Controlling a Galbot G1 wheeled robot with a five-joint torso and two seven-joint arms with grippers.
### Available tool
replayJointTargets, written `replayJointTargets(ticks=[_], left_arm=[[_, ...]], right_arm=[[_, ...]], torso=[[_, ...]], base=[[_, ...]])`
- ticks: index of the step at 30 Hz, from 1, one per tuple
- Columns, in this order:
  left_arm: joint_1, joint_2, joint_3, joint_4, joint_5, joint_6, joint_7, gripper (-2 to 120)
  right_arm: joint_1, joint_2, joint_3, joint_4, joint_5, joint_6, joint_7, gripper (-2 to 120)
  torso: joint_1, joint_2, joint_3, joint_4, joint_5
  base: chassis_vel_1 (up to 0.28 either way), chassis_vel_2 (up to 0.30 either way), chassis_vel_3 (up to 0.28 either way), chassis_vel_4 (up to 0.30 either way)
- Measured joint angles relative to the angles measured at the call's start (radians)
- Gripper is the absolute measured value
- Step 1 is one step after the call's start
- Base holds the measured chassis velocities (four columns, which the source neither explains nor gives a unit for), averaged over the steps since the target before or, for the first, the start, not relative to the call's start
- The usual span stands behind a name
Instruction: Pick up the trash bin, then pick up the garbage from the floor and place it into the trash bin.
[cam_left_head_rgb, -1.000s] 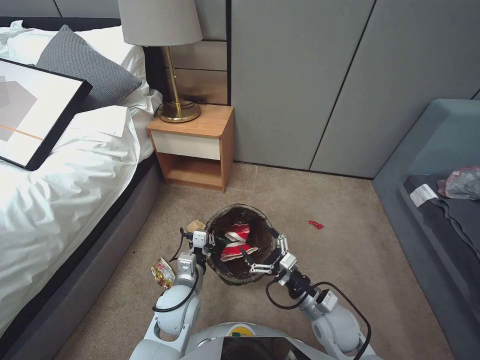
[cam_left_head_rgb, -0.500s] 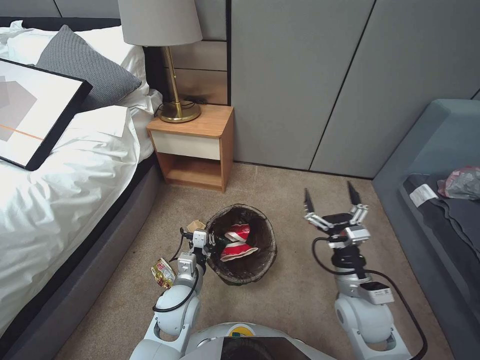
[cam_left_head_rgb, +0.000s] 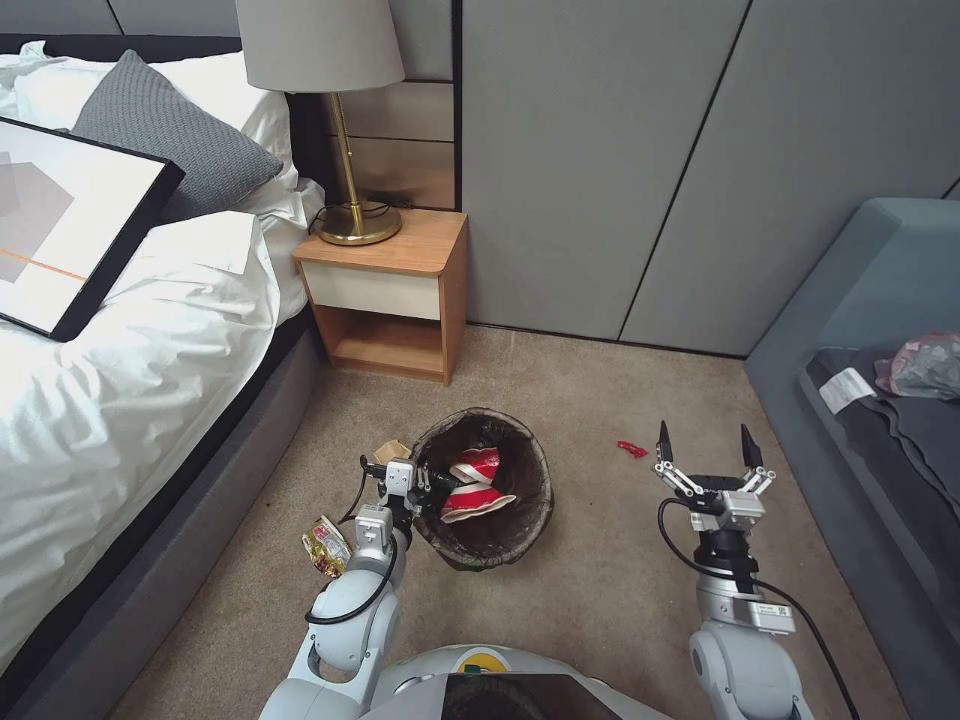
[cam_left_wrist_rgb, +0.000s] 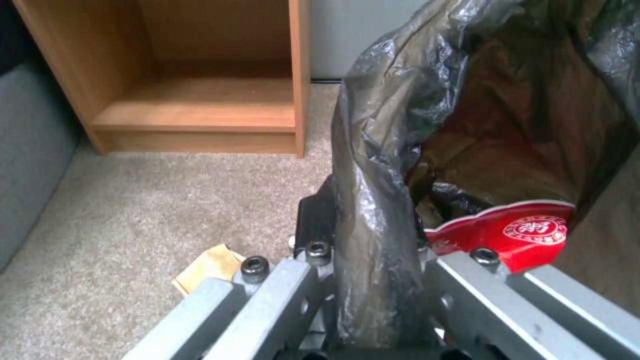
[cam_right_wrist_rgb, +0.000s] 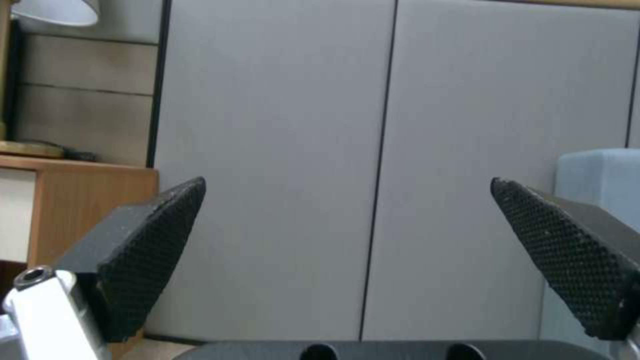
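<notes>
At lower right of the head view, the right gripper (cam_left_head_rgb: 705, 447) stood with its jaws spread wide and nothing between them, pointing toward the wall; a second earlier it had been over the mouth of the trash bin (cam_left_head_rgb: 535, 500), so it had swung away right after letting its load go. Near the centre of the frame the bin stayed put, crushed red-and-white cups (cam_left_head_rgb: 474, 485) lying inside it. The left gripper (cam_left_head_rgb: 420, 483) remained clamped on the bin's bag-lined rim, at the bin's left edge. A red scrap (cam_left_head_rgb: 631, 449) lay on the carpet just left of the right gripper, a yellow wrapper (cam_left_head_rgb: 326, 546) at lower left; by my judgement one drop was done, with litter left to collect
</notes>
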Motion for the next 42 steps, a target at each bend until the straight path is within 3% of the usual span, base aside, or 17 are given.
replayJointTargets(ticks=[23,42], left_arm=[[0.0,0.0,0.0,0.0,0.0,0.0,0.0,0],[0.0,0.0,0.0,0.0,0.0,0.0,0.0,0]], right_arm=[[0.02,-0.002,0.026,-0.034,0.03,0.017,-0.037,100],[0.04,-0.002,0.033,-0.04,0.016,0.028,-0.044,100]], torso=[[0.0,0.0,0.0,-0.0001,0.0],[0.0,0.0,0.0,-0.0002,0.0]], base=[[-0.013,0.005,0.006,-0.006],[-0.164,0.162,0.172,-0.167]])
